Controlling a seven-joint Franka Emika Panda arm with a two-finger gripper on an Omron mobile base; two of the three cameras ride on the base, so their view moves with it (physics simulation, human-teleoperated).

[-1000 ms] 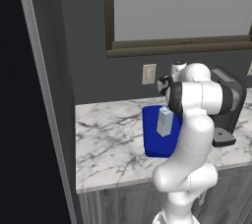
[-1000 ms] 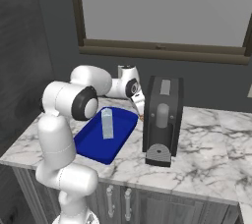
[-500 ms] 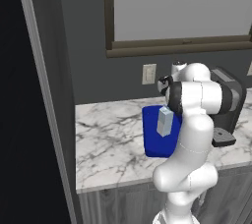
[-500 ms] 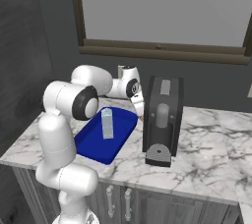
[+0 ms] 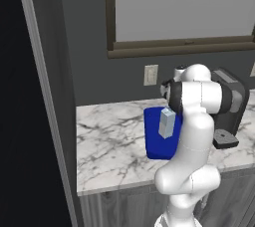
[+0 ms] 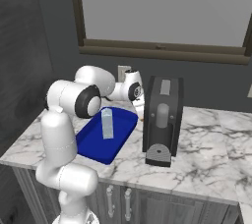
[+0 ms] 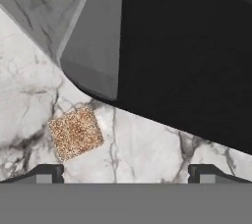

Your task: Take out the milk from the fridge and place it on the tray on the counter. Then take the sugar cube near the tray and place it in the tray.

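The sugar cube (image 7: 76,133), tan with pale speckles, lies on the white marble counter (image 7: 147,147). It sits just ahead of my open gripper (image 7: 126,174), nearer the left fingertip (image 7: 47,172) than the right, and nothing is held. The milk (image 6: 107,124) stands upright in the blue tray (image 6: 91,144) on the counter (image 5: 109,141). From the left base view, the milk (image 5: 167,122) and the tray (image 5: 154,144) are partly hidden by my arm. The dark fridge (image 5: 30,121) fills the left side.
A black coffee machine (image 6: 162,112) stands right of the tray, and its dark body (image 7: 187,56) looms close over the cube. A window (image 6: 162,12) and a wall outlet (image 5: 150,74) are behind the counter. Open marble lies left of the tray.
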